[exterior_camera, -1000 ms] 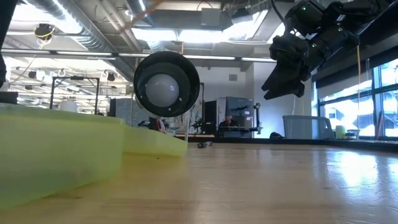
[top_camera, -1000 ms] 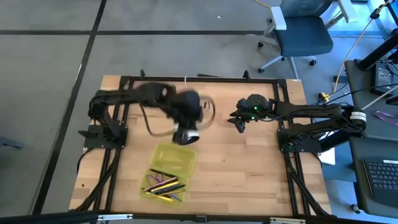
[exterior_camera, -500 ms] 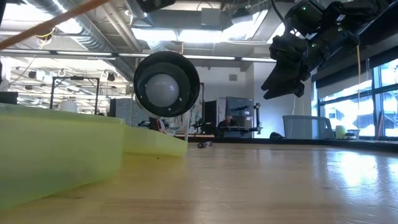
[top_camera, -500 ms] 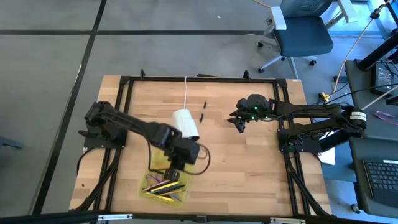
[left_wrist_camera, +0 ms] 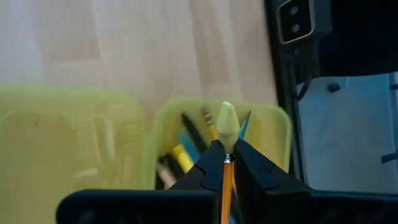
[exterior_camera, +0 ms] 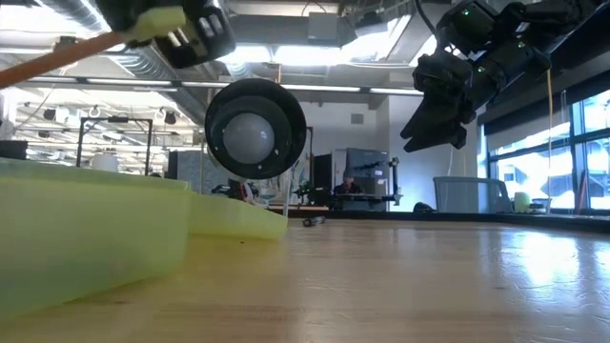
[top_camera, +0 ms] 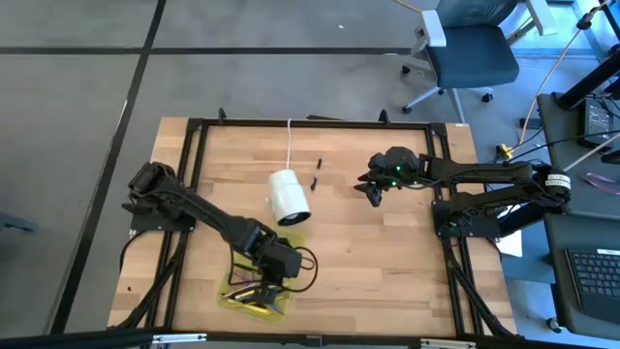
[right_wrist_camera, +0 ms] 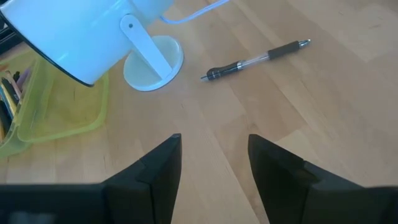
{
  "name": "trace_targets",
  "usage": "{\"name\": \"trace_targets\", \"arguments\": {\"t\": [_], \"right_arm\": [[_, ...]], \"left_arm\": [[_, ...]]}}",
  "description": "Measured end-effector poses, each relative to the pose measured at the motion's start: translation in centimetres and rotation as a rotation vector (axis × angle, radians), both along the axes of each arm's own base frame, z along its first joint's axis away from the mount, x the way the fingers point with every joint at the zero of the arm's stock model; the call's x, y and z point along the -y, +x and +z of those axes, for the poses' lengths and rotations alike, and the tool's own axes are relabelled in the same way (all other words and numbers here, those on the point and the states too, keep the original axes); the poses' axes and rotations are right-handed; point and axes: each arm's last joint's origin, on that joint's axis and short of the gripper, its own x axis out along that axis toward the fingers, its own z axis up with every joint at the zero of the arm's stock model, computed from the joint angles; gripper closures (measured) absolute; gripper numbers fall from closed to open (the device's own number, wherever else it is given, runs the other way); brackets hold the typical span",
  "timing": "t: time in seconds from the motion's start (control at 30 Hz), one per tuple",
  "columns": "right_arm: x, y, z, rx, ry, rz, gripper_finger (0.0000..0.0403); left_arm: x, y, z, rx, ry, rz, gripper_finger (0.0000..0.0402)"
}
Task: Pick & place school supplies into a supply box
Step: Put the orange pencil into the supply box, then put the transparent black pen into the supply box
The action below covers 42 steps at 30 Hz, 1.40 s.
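My left gripper (top_camera: pixel 274 278) hovers over the supply box (top_camera: pixel 242 299), a yellow-green translucent case lying open near the table's near edge, and is shut on an orange pencil (left_wrist_camera: pixel 227 183). Several pens and pencils (left_wrist_camera: pixel 180 155) lie in the box's tray; the lid half (left_wrist_camera: pixel 74 143) lies flat beside it. A grey-gripped pen (right_wrist_camera: pixel 255 59) lies on the wood by the far edge (top_camera: pixel 317 173). My right gripper (top_camera: pixel 373 190) hangs open and high right of centre, touching nothing. My left gripper pinches the orange pencil between its two fingertips (left_wrist_camera: pixel 208 163), just behind the yellow-green cap (left_wrist_camera: pixel 227 121) on its end. The cap sticks out past the tips and the shaft (exterior_camera: pixel 57 59) runs back from them. The pencil is lifted clear above the box's tray.
A white cylinder on a stand (top_camera: pixel 289 196) with a white cord (top_camera: pixel 291 145) sits mid-table, just beyond the box (exterior_camera: pixel 95 238); it shows as a dark-rimmed round face (exterior_camera: pixel 255 129) in the low view. Bare wood lies at the table's right and near right. An office chair (top_camera: pixel 470 48) stands beyond the table.
My left arm has swung from above the white cylinder toward the near edge, carrying the pencil, and now stands over the box. The right arm has kept still.
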Motion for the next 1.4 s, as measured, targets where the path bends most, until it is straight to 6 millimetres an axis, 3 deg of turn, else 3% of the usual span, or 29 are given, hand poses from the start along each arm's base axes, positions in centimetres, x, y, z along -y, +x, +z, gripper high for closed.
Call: {"name": "trace_targets", "arguments": {"t": [0.5, 1.0, 1.13, 1.4], "right_arm": [[0.0, 0.0, 0.0, -0.001, 0.000, 0.000, 0.0215], [0.0, 0.0, 0.0, 0.000, 0.000, 0.001, 0.0214], [0.0, 0.1, 0.2, 0.013, -0.001, 0.003, 0.0214], [1.8, 1.0, 4.1, 0.090, -0.020, -0.014, 0.0214]], "left_arm": [[1.0, 0.5, -5.0, -0.130, 0.035, -0.033, 0.0380], [0.8, 0.6, -5.2, -0.163, 0.012, -0.020, 0.0326], [0.2, 0.3, -4.0, -0.202, 0.011, 0.018, 0.0326], [-2.8, -1.2, 2.3, -0.087, -0.012, 0.106, 0.0334]]}}
